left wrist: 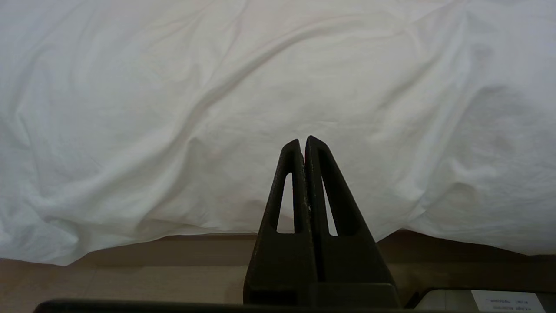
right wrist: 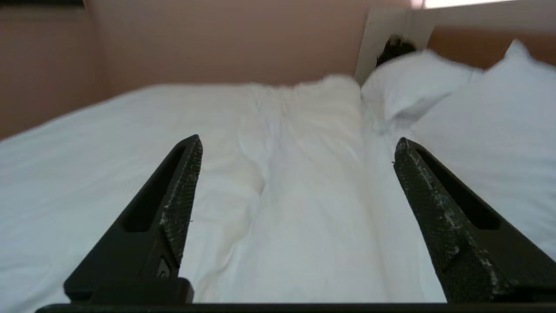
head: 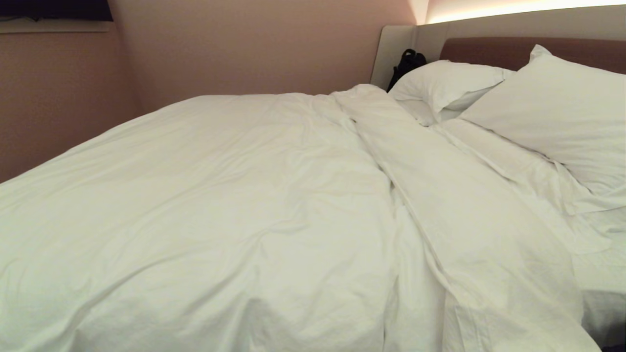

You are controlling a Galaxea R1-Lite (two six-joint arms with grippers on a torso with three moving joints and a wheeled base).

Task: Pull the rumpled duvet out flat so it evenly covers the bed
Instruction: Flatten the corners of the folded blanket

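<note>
The puffy white duvet (head: pixel 205 195) lies wrinkled across the bed (head: pixel 601 278), its top edge folded back below the brown headboard

Two plump white pillows (head: pixel 552 107) (head: pixel 447 83) lay ahead of right gripper, toward its right side, near one overlapping far one. Small black object (head: pixel 407 63) sat beyond far pillow, in corner. Pinkish wall (head: pixel 244 49) stood farther ahead. Wood-tone floor (left wrist: pixel 152 278) showed below left gripper.
</note>
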